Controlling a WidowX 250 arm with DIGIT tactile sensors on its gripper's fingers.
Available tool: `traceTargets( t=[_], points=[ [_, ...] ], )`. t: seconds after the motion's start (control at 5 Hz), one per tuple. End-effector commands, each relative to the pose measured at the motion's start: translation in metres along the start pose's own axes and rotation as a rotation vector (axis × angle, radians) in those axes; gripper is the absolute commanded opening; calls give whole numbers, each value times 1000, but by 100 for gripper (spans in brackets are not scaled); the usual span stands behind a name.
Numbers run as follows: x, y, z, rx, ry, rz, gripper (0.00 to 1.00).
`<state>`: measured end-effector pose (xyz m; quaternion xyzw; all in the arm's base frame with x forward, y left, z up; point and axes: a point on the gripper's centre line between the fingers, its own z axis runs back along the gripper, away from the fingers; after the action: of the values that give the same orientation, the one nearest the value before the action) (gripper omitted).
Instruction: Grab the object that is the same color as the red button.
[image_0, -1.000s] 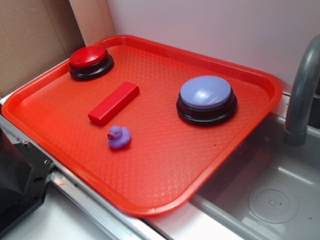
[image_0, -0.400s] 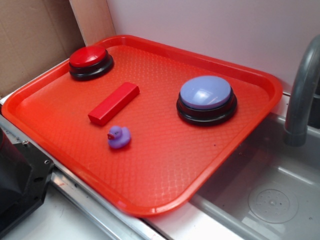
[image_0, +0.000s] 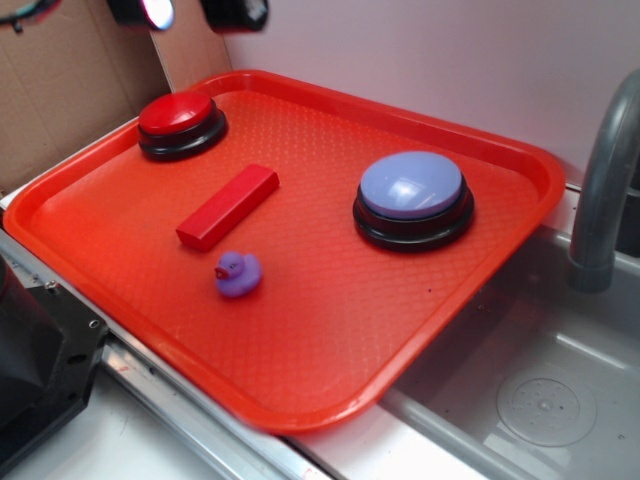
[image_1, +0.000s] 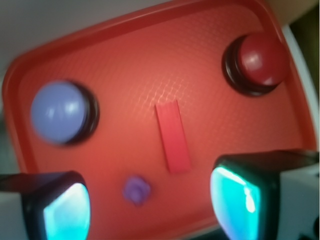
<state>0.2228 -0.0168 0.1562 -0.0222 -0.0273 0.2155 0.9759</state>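
Exterior view bright and sharp with soft shadows; wrist view motion-blurred.

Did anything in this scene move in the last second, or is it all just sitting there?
Only the robot moved: its gripper has come into view at the top left, above the tray's far corner, open and holding nothing. The red block, red button, purple duck and lavender button stayed put.

Long red rectangular block (image_0: 228, 207) on large red plastic tray (image_0: 400, 330), glossy red dome button (image_0: 180, 122) behind it, small purple duck (image_0: 237, 273) in front, lavender-blue dome button (image_0: 413, 198) to its right
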Motion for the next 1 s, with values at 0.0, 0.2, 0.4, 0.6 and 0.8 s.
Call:
traceTargets(
  t=[0.0,0.2,0.4,0.6,0.8],
  points=[
    [8,14,-66,35,-32,158,100],
    [6,17,-90,75,-4,65,100],
    [8,30,-114,81,41,27,100],
    [5,35,-129,87,84,-9,100],
    [1,44,-141,91,120,-34,100]
  ],
)
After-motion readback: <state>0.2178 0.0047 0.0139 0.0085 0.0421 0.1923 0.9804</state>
